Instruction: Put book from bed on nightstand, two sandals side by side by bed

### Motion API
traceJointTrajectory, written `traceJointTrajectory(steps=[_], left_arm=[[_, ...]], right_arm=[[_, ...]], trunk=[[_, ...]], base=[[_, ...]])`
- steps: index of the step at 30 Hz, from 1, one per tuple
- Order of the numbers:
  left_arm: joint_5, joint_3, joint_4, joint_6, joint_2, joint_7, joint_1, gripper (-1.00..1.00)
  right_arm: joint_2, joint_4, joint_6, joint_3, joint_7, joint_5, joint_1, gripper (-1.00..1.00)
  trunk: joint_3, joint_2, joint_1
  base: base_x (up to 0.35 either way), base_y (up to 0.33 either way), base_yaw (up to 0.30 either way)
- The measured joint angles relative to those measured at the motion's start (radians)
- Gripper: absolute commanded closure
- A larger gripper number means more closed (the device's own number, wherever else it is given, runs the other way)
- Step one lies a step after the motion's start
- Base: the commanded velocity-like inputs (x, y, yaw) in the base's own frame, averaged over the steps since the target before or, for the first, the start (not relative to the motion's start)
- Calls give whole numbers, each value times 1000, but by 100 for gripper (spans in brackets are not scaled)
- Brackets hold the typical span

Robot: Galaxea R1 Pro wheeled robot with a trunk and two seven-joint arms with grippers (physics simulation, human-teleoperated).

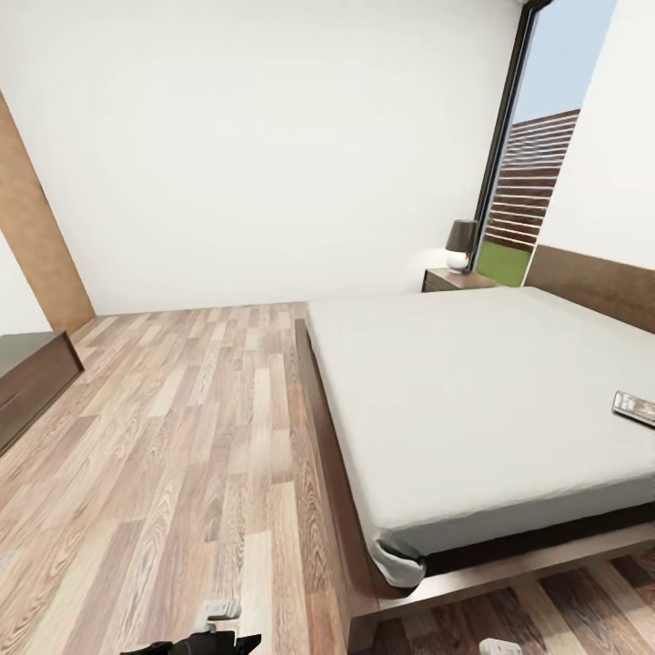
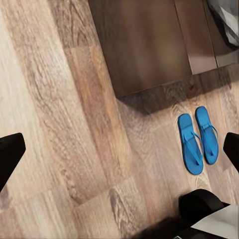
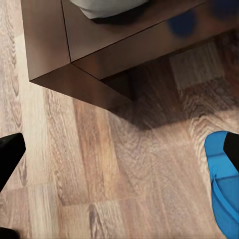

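Observation:
The book (image 1: 634, 407) lies flat on the grey mattress of the bed (image 1: 473, 400), near its right side. A small dark nightstand (image 1: 455, 279) stands beyond the bed's far corner by the window. In the left wrist view the two blue sandals (image 2: 198, 139) lie side by side on the wood floor, close to the bed frame's corner (image 2: 144, 45). My left gripper (image 2: 119, 152) hangs open above the floor beside them. My right gripper (image 3: 119, 152) is also open, with one sandal (image 3: 224, 184) under its right finger (image 3: 233, 149) and the bed frame corner (image 3: 74, 40) ahead.
A dark lamp (image 1: 461, 244) stands on the nightstand. A longer low dark cabinet (image 1: 32, 377) sits along the left wall. Wide wood-plank floor (image 1: 182, 437) stretches left of the bed. A tall window (image 1: 537, 182) shows a slatted fence and grass.

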Motion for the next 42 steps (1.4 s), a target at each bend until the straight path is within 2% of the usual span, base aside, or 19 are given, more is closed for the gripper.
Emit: traceJointTrajectory(steps=[15,42], left_arm=[[0,0,0,-1,0,0,0,-100],[0,0,0,-1,0,1,0,-100]], right_arm=[[0,0,0,0,1,-1,0,-100],[0,0,0,0,2,0,0,-100]], trunk=[[0,0,0],[0,0,0]], base=[[0,0,-29],[0,0,-272]])
